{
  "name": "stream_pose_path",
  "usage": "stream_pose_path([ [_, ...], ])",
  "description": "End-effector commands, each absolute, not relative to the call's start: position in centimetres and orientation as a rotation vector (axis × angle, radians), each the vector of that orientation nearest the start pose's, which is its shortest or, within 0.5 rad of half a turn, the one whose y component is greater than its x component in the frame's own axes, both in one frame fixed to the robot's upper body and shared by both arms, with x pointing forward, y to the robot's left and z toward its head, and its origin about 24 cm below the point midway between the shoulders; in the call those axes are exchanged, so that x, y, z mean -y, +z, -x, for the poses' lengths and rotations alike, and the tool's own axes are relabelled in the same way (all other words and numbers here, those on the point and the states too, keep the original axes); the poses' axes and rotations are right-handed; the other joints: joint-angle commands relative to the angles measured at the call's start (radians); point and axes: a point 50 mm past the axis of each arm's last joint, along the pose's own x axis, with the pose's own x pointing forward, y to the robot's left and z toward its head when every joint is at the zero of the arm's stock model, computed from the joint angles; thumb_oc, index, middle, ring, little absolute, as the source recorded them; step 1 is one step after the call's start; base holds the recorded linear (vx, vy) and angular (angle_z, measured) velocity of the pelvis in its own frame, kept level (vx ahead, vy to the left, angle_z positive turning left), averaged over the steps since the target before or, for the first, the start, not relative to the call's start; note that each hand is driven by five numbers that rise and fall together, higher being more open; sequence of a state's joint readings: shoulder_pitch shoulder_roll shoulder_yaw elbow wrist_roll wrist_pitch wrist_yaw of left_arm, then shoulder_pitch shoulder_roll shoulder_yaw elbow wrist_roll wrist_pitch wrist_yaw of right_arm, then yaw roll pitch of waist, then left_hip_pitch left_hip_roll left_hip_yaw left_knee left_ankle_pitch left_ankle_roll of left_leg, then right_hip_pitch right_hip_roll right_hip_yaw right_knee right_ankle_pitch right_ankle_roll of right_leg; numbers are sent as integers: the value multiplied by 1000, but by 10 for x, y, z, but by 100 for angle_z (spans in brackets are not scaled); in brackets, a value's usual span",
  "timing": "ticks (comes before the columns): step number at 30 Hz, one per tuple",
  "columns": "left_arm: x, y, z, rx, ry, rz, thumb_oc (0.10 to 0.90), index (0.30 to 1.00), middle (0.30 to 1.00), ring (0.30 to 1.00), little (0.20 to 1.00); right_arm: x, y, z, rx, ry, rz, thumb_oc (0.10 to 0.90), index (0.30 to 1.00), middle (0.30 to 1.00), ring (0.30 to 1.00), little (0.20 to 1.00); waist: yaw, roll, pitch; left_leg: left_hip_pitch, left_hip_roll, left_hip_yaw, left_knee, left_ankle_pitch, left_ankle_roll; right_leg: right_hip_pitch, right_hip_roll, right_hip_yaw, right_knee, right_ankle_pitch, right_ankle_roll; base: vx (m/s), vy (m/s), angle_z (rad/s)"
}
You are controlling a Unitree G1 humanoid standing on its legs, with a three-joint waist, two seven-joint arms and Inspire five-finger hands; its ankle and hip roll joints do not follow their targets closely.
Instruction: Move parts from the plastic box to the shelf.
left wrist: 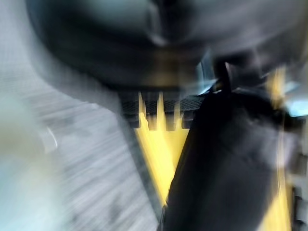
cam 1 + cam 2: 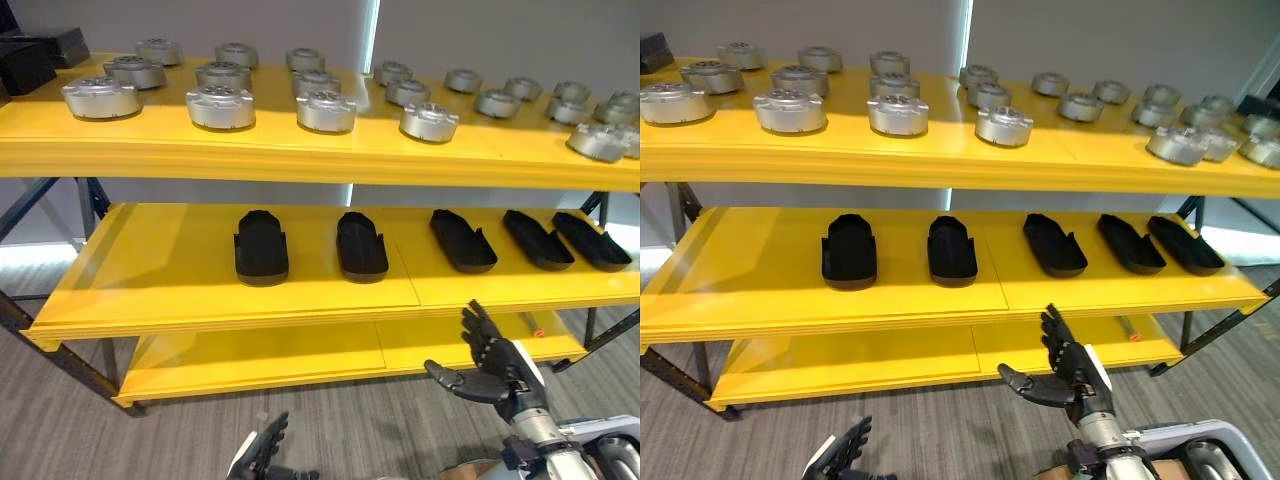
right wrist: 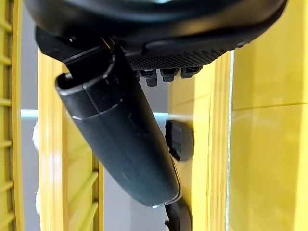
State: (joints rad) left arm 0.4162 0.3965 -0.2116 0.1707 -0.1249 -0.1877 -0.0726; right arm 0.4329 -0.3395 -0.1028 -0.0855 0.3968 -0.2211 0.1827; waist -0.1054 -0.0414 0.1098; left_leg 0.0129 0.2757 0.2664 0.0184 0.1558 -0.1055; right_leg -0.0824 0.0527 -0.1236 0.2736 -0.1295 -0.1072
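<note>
Parts: matte black ribbed shells [image 2: 262, 246] rowed on glossy yellow shelf [image 2: 180, 285], round silver castings [image 2: 220, 106] at 12. Right hand [image 2: 497, 366] spread, empty; left hand [image 2: 262, 452] too.

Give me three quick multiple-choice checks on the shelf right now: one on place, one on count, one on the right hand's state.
1. Where do the silver round parts lie?
A. top shelf
B. middle shelf
C. floor

2. How many black parts lie on the middle shelf?
A. three
B. five
C. seven

3. What is the right hand doing?
A. gripping a black part
B. pressing a silver part
C. open, holding nothing

Answers: 1 A, the silver parts sit in rows on the top shelf. 2 B, five black parts lie side by side there. 3 C, its fingers are spread in front of the shelf with nothing in them.
</note>
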Motion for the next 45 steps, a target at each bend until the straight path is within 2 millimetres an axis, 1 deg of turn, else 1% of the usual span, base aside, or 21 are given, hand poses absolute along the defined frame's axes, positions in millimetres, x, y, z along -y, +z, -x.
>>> stream_pose_path([
  [1, -216, 16, -181, -44, -100, 125, 900, 1000, 1000, 1000, 1000, 259, 89, -180, 300, -29, 96, 900, 1000, 1000, 1000, 1000, -63, 2, -61, 4, 63, -110, 138, 36, 0, 36, -104, 82, -120, 98, 167, 4, 48, -43],
  [3, -222, 22, -181, -20, -88, 145, 900, 1000, 1000, 1000, 1000, 259, 97, -181, 339, -33, 106, 900, 1000, 1000, 1000, 1000, -77, 7, -69, 20, 70, -120, 151, 35, 3, 28, -100, 96, -119, 104, 167, 29, 63, -33],
  [4, -209, 24, -182, -4, -93, 173, 900, 1000, 1000, 1000, 1000, 262, 100, -177, 344, -48, 100, 900, 1000, 1000, 1000, 1000, -91, 17, -75, 45, 69, -152, 172, 9, 14, 11, -91, 118, -104, 98, 168, 44, 134, -20],
  [5, -212, 23, -182, -11, -81, 161, 900, 1000, 1000, 1000, 1000, 267, 99, -174, 333, -79, 103, 900, 1000, 1000, 1000, 1000, -108, 28, -77, 60, 66, -141, 154, -10, 11, 2, -88, 125, -94, 95, 171, 76, 219, -14],
  [7, -200, 35, -189, 46, -150, 196, 900, 1000, 1000, 1000, 1000, 268, 94, -173, 315, -88, 109, 900, 1000, 1000, 1000, 1000, -111, 32, -72, 51, 58, -138, 141, -16, 7, -2, -94, 131, -84, 94, 176, 42, 161, -15],
  [10, -196, 20, -193, -6, -182, 160, 900, 1000, 1000, 1000, 1000, 281, 93, -164, 285, -150, 159, 900, 1000, 1000, 1000, 1000, -147, 45, -68, 102, 2, -50, 27, -146, 6, -14, -157, 163, -104, 120, 224, 68, 409, -19],
  [11, -196, 19, -193, -5, -182, 159, 900, 1000, 1000, 1000, 1000, 281, 93, -164, 285, -151, 159, 900, 1000, 1000, 1000, 1000, -145, 44, -68, 104, -1, -47, 25, -145, 7, -12, -159, 164, -107, 121, 226, 60, 341, -21],
  [12, -210, 55, -193, 128, -181, 164, 900, 1000, 1000, 1000, 1000, 289, 94, -161, 289, -194, 184, 900, 1000, 1000, 1000, 1000, -134, 50, -66, 105, -16, -54, 18, -145, 9, -7, -171, 169, -127, 142, 238, 90, 308, -23],
  [14, -220, 38, -192, 56, -138, 149, 900, 1000, 1000, 1000, 1000, 286, 98, -163, 325, -202, 146, 900, 1000, 1000, 1000, 1000, -157, 30, -74, 134, -54, -15, 2, -205, 18, -1, -216, 191, -175, 196, 271, 109, 354, -17],
  [17, -228, 29, -195, 29, -93, 133, 900, 1000, 1000, 1000, 1000, 287, 96, -166, 314, -201, 149, 900, 1000, 1000, 1000, 1000, -167, 12, -86, 150, -93, 23, -9, -240, 34, -19, -244, 239, -217, 268, 304, 35, 249, -24],
  [19, -232, 29, -197, 38, -67, 130, 900, 1000, 1000, 1000, 1000, 283, 99, -169, 331, -186, 148, 900, 1000, 1000, 1000, 1000, -173, 1, -91, 161, -117, 49, -16, -256, 46, -30, -255, 264, -235, 300, 325, 24, 251, -58],
  [22, -227, 38, -201, 83, -91, 96, 900, 1000, 1000, 1000, 1000, 285, 93, -167, 303, -197, 154, 900, 1000, 1000, 1000, 1000, -204, -25, -98, 192, -164, 99, -25, -301, 75, -55, -277, 327, -270, 406, 369, 16, 277, -49],
  [26, -225, 48, -205, 123, -125, 68, 900, 1000, 1000, 1000, 1000, 285, 98, -167, 316, -187, 181, 900, 1000, 1000, 1000, 1000, -214, -30, -95, 194, -176, 113, -22, -311, 84, -70, -280, 345, -283, 446, 369, -26, 159, -39],
  [27, -216, 67, -220, 207, -183, -8, 900, 1000, 1000, 1000, 1000, 284, 99, -166, 315, -193, 212, 900, 1000, 1000, 1000, 1000, -238, -33, -58, 196, -196, 144, -25, -346, 106, -105, -283, 330, -303, 539, 369, -78, 298, -41],
  [28, -214, 69, -222, 218, -188, -12, 900, 1000, 1000, 1000, 1000, 283, 97, -165, 310, -198, 199, 900, 1000, 1000, 1000, 1000, -239, -33, -49, 190, -196, 153, -26, -341, 107, -117, -284, 305, -296, 548, 369, -143, 322, -24],
  [29, -213, 71, -226, 229, -187, -20, 900, 1000, 1000, 1000, 1000, 282, 96, -164, 308, -200, 193, 900, 1000, 1000, 1000, 1000, -234, -28, -39, 179, -193, 159, -25, -332, 108, -124, -292, 259, -280, 533, 369, -186, 113, -22],
  [31, -208, 76, -233, 250, -186, -11, 900, 1000, 1000, 1000, 1000, 282, 98, -166, 315, -199, 200, 900, 1000, 1000, 1000, 1000, -218, -7, -28, 148, -183, 179, -34, -291, 111, -97, -323, 115, -203, 429, 355, -278, 124, -58],
  [35, -213, 77, -229, 254, -143, 29, 900, 1000, 1000, 1000, 1000, 276, 101, -178, 347, -187, 174, 900, 1000, 1000, 1000, 1000, -155, 6, -43, 104, -159, 252, -20, -258, 123, -13, -379, -28, -93, 322, 318, -250, -8, -78],
  [39, -220, 76, -221, 249, -112, 43, 900, 1000, 1000, 1000, 1000, 266, 104, -191, 380, -148, 147, 900, 1000, 1000, 1000, 1000, -109, -9, -63, 82, -130, 308, 9, -253, 123, 44, -417, -8, -78, 349, 317, -162, -148, -107],
  [41, -227, 74, -215, 243, -78, 45, 900, 1000, 1000, 1000, 1000, 261, 103, -194, 380, -135, 136, 900, 1000, 1000, 1000, 1000, -75, -32, -84, 63, -90, 359, 50, -238, 101, 90, -444, -66, -136, 391, 342, -128, -260, -93],
  [45, -233, 68, -209, 215, -50, 59, 900, 1000, 1000, 1000, 1000, 257, 101, -193, 374, -119, 126, 900, 1000, 1000, 1000, 1000, -70, -50, -101, 62, -37, 400, 77, -211, 60, 104, -393, -68, -241, 337, 343, -67, -258, -107],
])
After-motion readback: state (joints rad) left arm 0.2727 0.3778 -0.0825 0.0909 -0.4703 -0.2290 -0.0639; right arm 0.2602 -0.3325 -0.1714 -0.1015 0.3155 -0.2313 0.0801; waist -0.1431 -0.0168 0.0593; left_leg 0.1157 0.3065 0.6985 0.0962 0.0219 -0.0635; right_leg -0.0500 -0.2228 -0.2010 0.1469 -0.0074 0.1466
